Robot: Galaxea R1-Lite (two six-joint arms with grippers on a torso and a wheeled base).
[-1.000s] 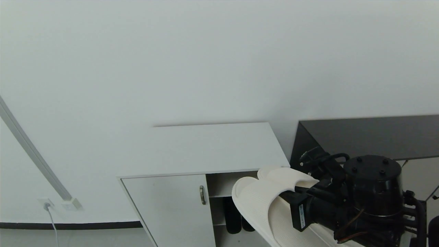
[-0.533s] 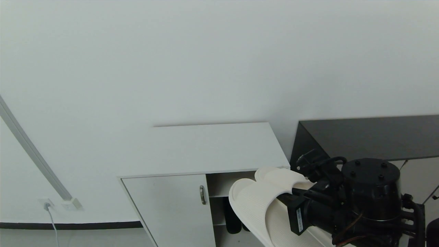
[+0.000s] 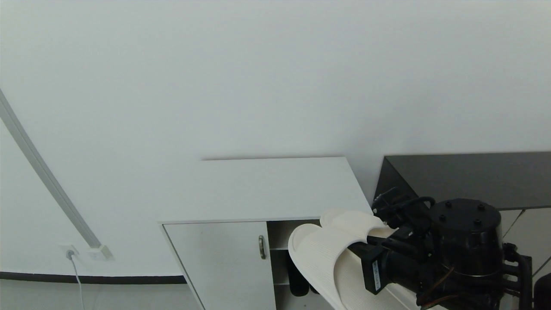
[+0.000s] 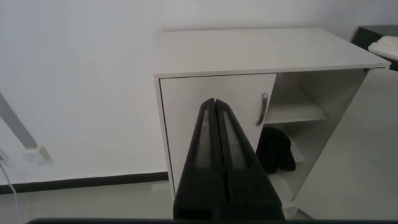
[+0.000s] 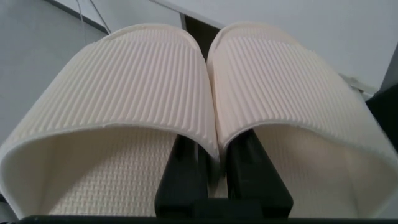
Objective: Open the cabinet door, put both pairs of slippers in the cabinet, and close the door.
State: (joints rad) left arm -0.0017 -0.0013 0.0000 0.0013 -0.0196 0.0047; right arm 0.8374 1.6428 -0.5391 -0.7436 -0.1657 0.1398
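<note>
The head camera has swung, so the whole scene sits a little further right and lower than a second ago; against the cabinet [image 3: 275, 189] itself, the right gripper [image 3: 374, 247] and its load have edged closer to the open side.

The pale wall [image 3: 275, 77] is behind everything. The white cabinet stands against it, and just beside it on the right is a dark table [image 3: 465, 176]. The cabinet's left half is covered by a closed door [image 3: 219, 262], while its right half stands open with a shelf [image 4: 298, 112] across it.

The pair of white slippers [image 3: 327, 254] is held up in front of that open half, toes towards the cabinet and level with its top edge, not yet inside. In the right wrist view the two lie side by side and touching, and the right gripper is clamped on them: one finger [image 5: 186, 168] runs into each slipper and the adjoining inner edges are pinched between them.

The black slippers [image 4: 277, 149] lie in the compartment under the shelf.

The left gripper [image 4: 214, 106] is pressed closed with nothing in it, facing the closed door from some way off.

A grey cable duct [image 3: 43, 172] slants down the wall to the left. The door's handle [image 3: 261, 247] sits at the edge next to the opening. A socket [image 3: 69, 252] with a lead plugged in is near the foot of the duct
</note>
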